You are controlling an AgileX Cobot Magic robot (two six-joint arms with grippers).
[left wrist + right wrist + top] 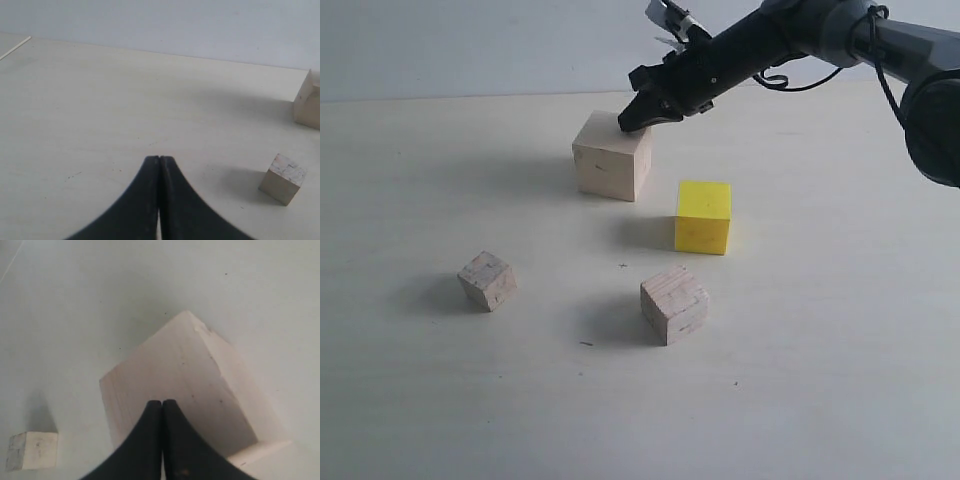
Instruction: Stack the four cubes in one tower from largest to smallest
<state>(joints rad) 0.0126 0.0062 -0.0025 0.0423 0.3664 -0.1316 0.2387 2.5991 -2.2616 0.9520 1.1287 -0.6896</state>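
All four cubes stand apart on the table. The large pale cube [612, 156] is farthest back, with my right gripper [632, 122] shut and empty just over its top face [190, 375]. The yellow cube [703, 216] sits to its right and nearer. The grainy mid-sized cube [674, 303] is in front, and the small pale cube [487, 280] lies at the left. In the left wrist view my left gripper [159, 159] is shut on nothing above bare table, with the small cube [283, 178] off to one side and a corner of the large cube [307, 104] at the edge.
The right arm [800, 35] reaches in from the upper right of the exterior view. The pale table [820, 380] runs back to a light wall [470, 40]. The small cube [32, 450] also shows in the right wrist view.
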